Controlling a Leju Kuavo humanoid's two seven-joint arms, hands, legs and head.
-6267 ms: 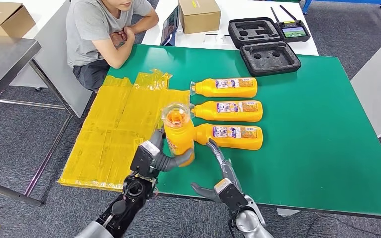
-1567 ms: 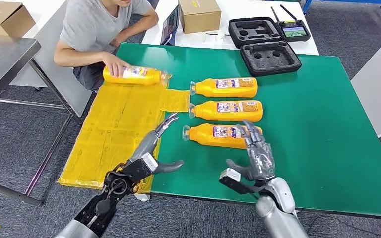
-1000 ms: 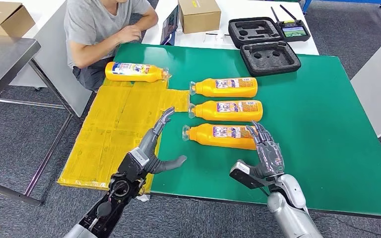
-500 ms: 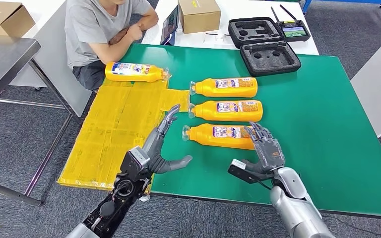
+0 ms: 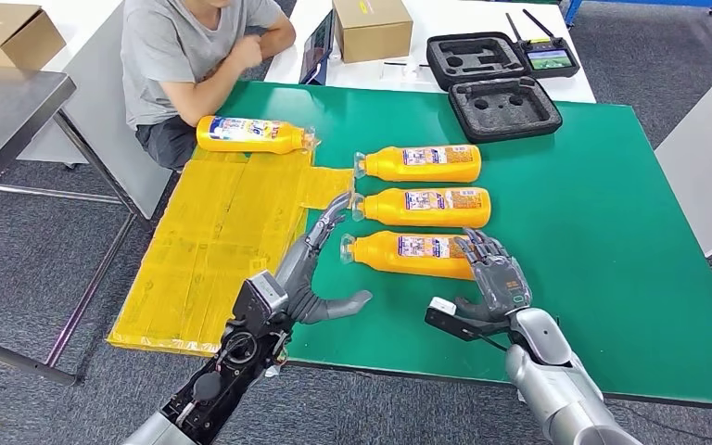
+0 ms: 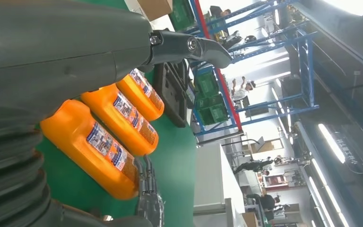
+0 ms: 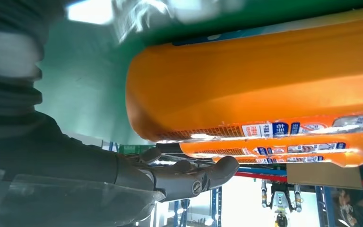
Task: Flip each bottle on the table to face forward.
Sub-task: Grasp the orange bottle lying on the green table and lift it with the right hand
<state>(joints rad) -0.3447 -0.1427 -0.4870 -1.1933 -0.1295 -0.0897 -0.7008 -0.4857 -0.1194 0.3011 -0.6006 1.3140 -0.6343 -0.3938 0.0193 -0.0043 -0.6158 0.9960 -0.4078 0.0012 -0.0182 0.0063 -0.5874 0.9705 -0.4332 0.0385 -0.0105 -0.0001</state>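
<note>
The green bench (image 5: 593, 232) stretches ahead of both robot hands, with a sheet of yellow plastic (image 5: 213, 241) hanging over its edge on the left robot hand's outer side. A person in a grey shirt (image 5: 181, 56) sits at the far corner beyond that sheet, arms folded in.

Across the far edge of the bench, well past the right robot hand, lies an open black foam case (image 5: 505, 107), with a handheld controller (image 5: 549, 57) and a cardboard box (image 5: 373, 26) beyond the edge.

Four orange bottles lie on their sides. Three form a row ahead of the robot hands with their caps pointing toward the left robot hand's side: the nearest bottle (image 5: 413, 254) lies between the two robot hands, the middle bottle (image 5: 424, 207) just beyond it, the far bottle (image 5: 419, 163) beyond that. The fourth bottle (image 5: 252, 134) rests on the yellow plastic, well ahead of the left robot hand and close to the person, its cap pointing the other way.

The left robot hand (image 5: 311, 273) is open and holds nothing; its fingers reach forward beside the nearest bottle's cap, thumb spread out to the side. The right robot hand (image 5: 491, 278) is also open, fingers spread and raised against the base end of the nearest bottle; whether they touch it I cannot tell.
</note>
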